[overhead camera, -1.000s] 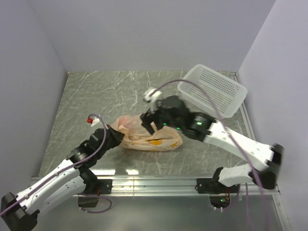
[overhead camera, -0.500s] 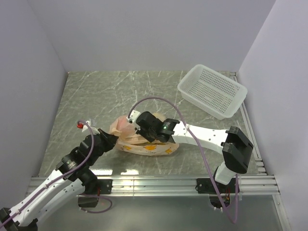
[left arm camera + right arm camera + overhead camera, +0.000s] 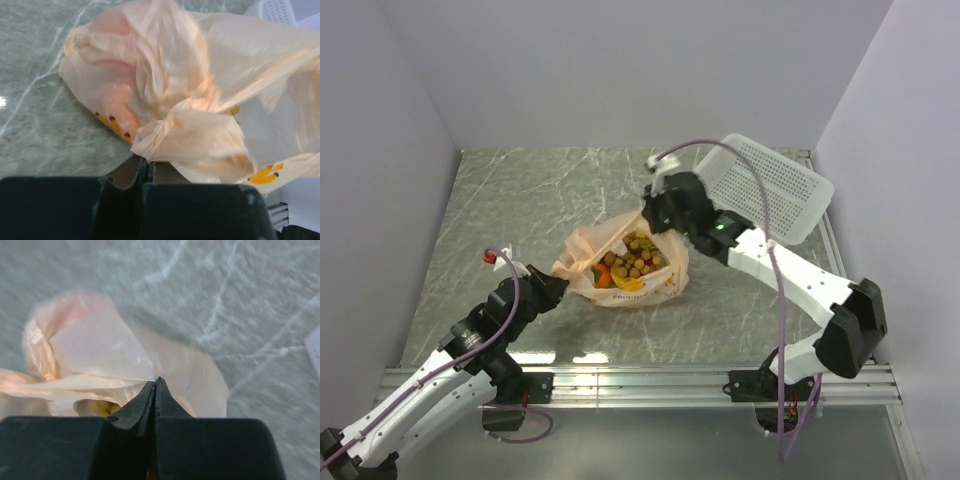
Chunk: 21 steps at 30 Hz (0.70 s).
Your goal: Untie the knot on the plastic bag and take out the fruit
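At the centre, with bare table [image 3: 500, 200] left and far, the plastic bag [image 3: 582, 258] gapes (its yellow print illegible), left gripper [image 3: 553, 289] and right gripper [image 3: 655, 216] each clamped tight on opposite rims.

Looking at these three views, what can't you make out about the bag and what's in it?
Top view: any fruit beneath the longans and orange, covered by them and the plastic bag's walls.
Left wrist view: the contents, veiled by crumpled plastic; the knot, not distinguishable among the folds.
Right wrist view: motion blur smears the bag and table; only a yellow glimpse inside the bag.
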### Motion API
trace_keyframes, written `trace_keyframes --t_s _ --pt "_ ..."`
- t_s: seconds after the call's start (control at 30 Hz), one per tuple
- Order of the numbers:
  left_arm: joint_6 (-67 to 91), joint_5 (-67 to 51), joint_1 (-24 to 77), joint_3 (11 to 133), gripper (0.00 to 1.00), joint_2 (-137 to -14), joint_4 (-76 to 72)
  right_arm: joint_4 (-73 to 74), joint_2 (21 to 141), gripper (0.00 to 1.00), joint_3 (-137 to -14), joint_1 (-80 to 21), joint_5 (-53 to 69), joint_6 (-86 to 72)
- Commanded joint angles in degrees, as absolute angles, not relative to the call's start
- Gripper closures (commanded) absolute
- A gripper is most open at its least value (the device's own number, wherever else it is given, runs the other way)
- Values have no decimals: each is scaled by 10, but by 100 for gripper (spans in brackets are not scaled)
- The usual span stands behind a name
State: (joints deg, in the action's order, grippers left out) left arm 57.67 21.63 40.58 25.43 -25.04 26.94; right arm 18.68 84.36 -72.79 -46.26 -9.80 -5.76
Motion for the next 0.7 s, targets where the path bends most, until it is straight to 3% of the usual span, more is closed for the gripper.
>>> trace_keyframes --t_s 0.0,0.07,0.17,0.2,0.23,0.27,0.37,0.5,0.67 --pt "549 205 403 266 100 -251 255 52 795 100 -692 -373 47 -177" --pt "558 208 403 264 99 -255 268 21 803 100 -671 -356 21 -216" --pt "563 207 403 257 100 -252 267 88 856 100 -701 -350 -16 -207" --pt "563 204 403 253 99 -252 261 100 862 94 -720 -352 -14 -200" --pt "558 200 403 252 99 -254 254 105 854 84 -723 -361 -14 -193" --pt "555 197 403 251 100 -258 233 116 844 57 -724 -373 -20 -175" --pt "546 184 403 253 100 -288 198 148 784 27 -742 -441 -118 -111" --pt "534 168 403 272 100 -351 159 172 724 25 -754 -536 -192 -54" --pt "533 171 403 277 99 -377 160 142 686 32 -667 -587 -147 -34"
